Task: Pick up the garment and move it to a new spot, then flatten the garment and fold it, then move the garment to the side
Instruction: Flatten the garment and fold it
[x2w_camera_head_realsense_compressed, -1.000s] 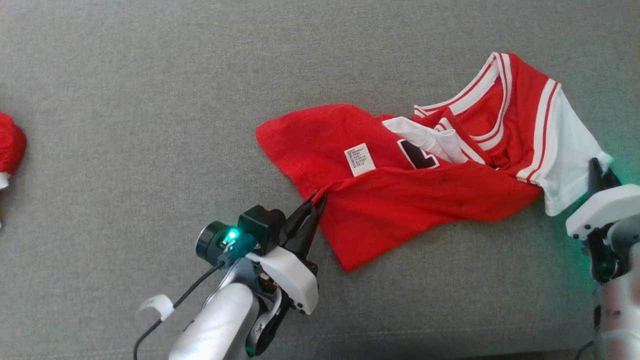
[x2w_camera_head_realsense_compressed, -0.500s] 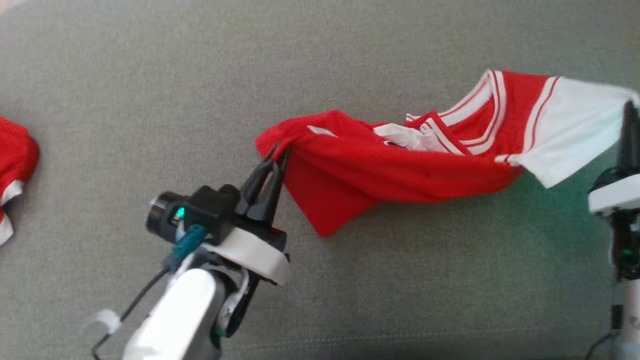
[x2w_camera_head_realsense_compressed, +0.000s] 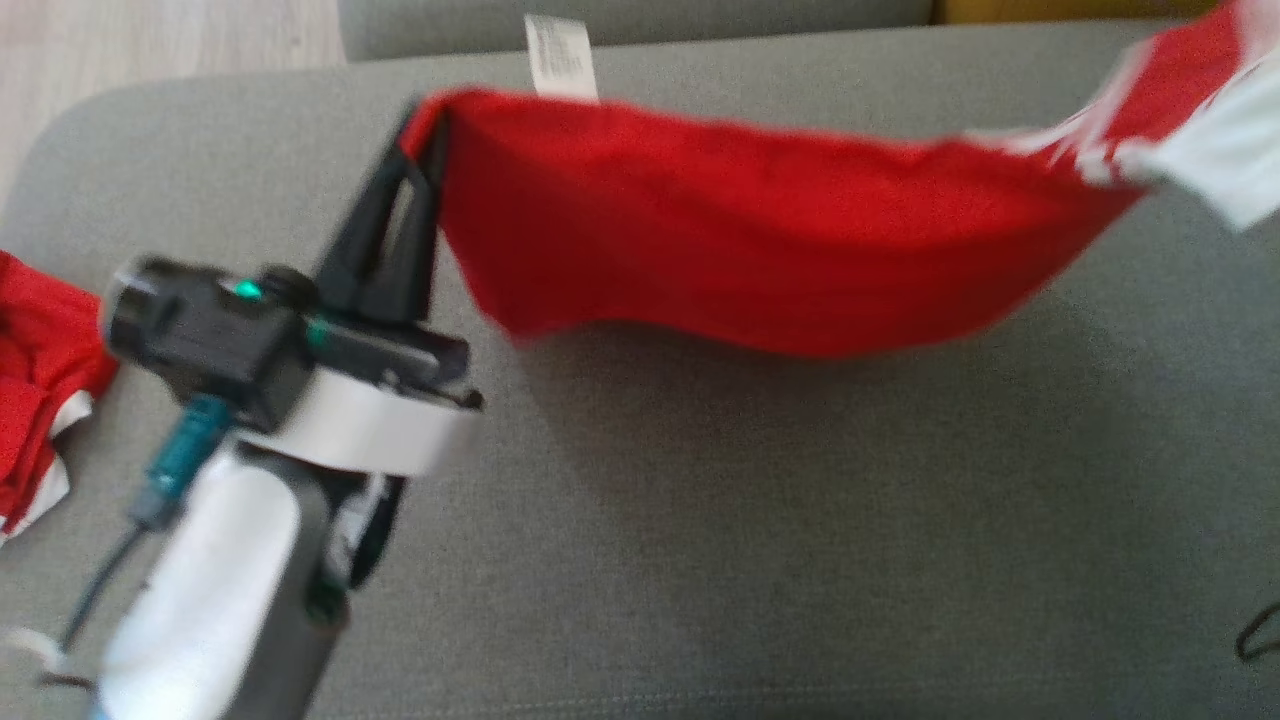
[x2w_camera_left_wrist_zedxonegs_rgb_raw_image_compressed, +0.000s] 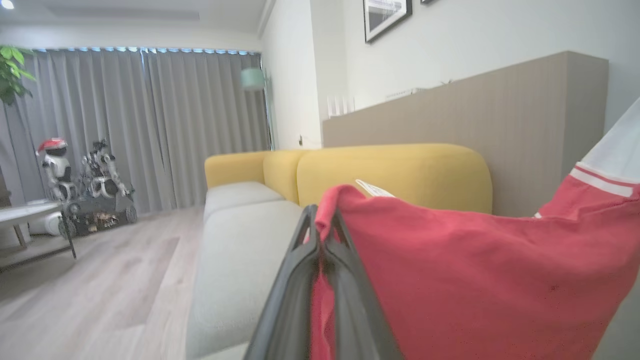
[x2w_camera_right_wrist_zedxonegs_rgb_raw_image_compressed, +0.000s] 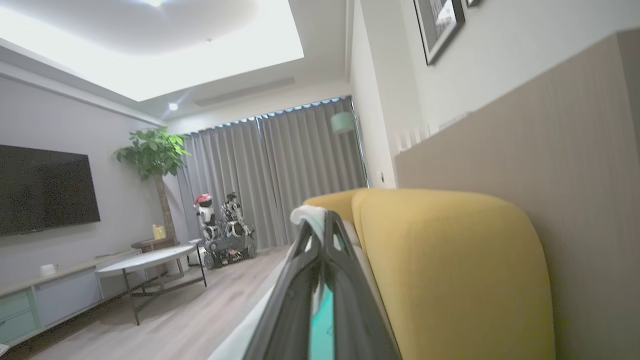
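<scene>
Head view, 10 o'clock: left gripper (x2w_camera_head_realsense_compressed: 425, 115) pinched fully closed on a red corner of the garment (x2w_camera_head_realsense_compressed: 750, 250), just beside the white care label (x2w_camera_head_realsense_compressed: 560, 55). Right wrist view: right gripper (x2w_camera_right_wrist_zedxonegs_rgb_raw_image_compressed: 320, 216) likewise pressed together, a scrap of white cloth nipped at the tips, judged to be the garment's white-trimmed end. Between the two holds, garment strung from 10 to 2 o'clock, lifted clear of the grey sofa seat (x2w_camera_head_realsense_compressed: 800, 550), sagging in the middle with shadow beneath. Blurred, so no lettering readable.

Progress, as a judgement: pick-up done; carry to the new spot in hand, not yet set down. Left to do: lay down, flatten, fold, shift aside.

Room: broad bare stretch of seat from 3 through 6 o'clock, ample for spreading. At 9 o'clock a second red cloth (x2w_camera_head_realsense_compressed: 40, 340), lying near the left arm and worth keeping apart from. Seat's rounded end at 10 to 11 o'clock, wooden floor (x2w_camera_head_realsense_compressed: 150, 40) beyond. Yellow backrest (x2w_camera_left_wrist_zedxonegs_rgb_raw_image_compressed: 390, 170) past the far edge at 1 to 2 o'clock. Best set toward the middle, away from that rounded end, lest a hanging hem slip over.
</scene>
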